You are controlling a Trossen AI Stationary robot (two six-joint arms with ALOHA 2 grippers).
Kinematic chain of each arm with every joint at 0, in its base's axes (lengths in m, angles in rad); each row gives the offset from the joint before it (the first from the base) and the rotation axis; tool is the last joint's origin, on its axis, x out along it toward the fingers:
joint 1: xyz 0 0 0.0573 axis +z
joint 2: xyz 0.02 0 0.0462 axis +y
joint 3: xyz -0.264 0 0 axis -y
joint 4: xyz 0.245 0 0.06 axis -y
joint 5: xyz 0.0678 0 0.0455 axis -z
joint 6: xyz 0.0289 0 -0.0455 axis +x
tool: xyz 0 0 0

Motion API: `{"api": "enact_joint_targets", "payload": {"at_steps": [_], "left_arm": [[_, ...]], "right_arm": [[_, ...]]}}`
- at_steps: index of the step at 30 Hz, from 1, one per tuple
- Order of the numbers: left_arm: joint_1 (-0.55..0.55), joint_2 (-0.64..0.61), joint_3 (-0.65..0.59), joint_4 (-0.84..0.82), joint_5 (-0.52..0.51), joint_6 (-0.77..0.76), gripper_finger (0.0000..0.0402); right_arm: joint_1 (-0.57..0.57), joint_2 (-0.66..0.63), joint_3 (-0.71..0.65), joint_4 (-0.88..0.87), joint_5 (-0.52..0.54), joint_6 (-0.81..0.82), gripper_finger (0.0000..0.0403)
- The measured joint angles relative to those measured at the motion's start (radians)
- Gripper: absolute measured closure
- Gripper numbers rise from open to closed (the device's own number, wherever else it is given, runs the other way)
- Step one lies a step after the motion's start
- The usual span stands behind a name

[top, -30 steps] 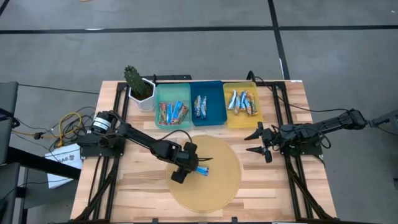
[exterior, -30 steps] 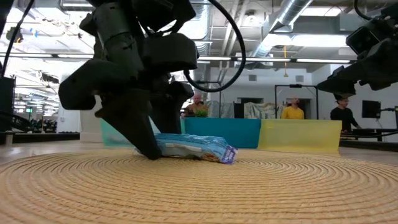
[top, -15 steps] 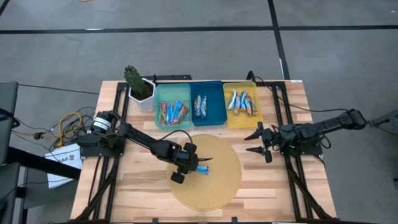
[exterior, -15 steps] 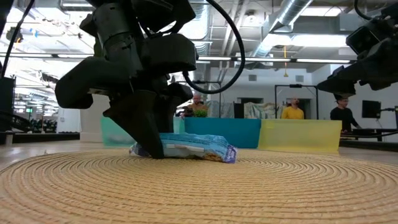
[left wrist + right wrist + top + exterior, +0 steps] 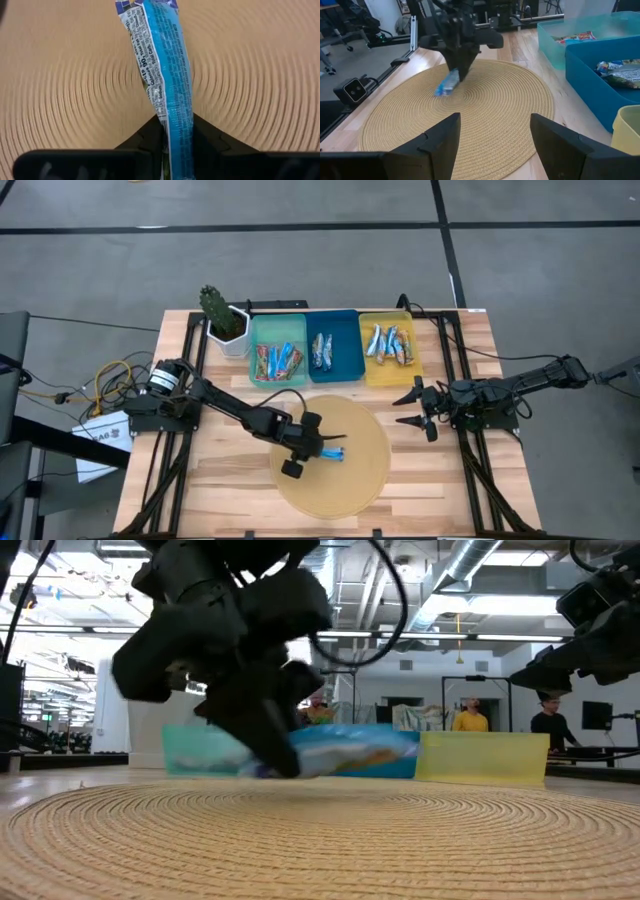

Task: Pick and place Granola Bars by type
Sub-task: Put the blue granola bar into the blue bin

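Observation:
A blue-and-white granola bar [image 5: 167, 75] is just above the round woven mat [image 5: 350, 480] at the table's middle, with my left gripper [image 5: 308, 448] shut on it. In the low view the bar [image 5: 345, 750] shows blurred, right of the gripper [image 5: 272, 745]. My right gripper [image 5: 418, 408] waits open over the table's right part, past the mat's edge, with nothing between its fingers [image 5: 560, 145]. Other granola bars lie in the teal tray [image 5: 256, 330], the blue tray [image 5: 346, 325] and the yellow tray [image 5: 368, 330]. My left gripper pinches the bar's left end [image 5: 176, 131] between its two fingers [image 5: 145, 140]. The fingers slant down from the table's left side, and the bar runs on away from them toward the right. The low view shows it off the mat, close to level.
The three trays stand in a row along the mat's far side. A potted cactus [image 5: 218, 312] stands left of the teal tray. Cables lie off the table's left edge [image 5: 105, 380]. People show far off in the room behind.
My left gripper has shut on the bar's left end and tipped up a little. The bar, which lay flat on the mat, is now lifted off it and has shifted slightly toward the right.

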Motion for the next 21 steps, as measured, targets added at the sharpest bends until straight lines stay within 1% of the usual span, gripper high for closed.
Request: {"api": "enact_joint_targets", "payload": {"at_steps": [3,12,21], "left_arm": [[0.000,0.000,0.000,0.103,0.000,0.020,0.0332],[0.005,0.000,0.000,0.508,-0.004,0.109,0.0338],[0.022,0.000,0.000,0.831,-0.004,0.113,0.0336]], "right_arm": [[0.000,0.000,0.000,0.000,0.000,0.000,0.0168],[0.000,0.000,0.000,0.000,0.000,0.000,0.0168],[0.000,0.000,0.000,0.000,0.000,0.000,0.0168]]}}
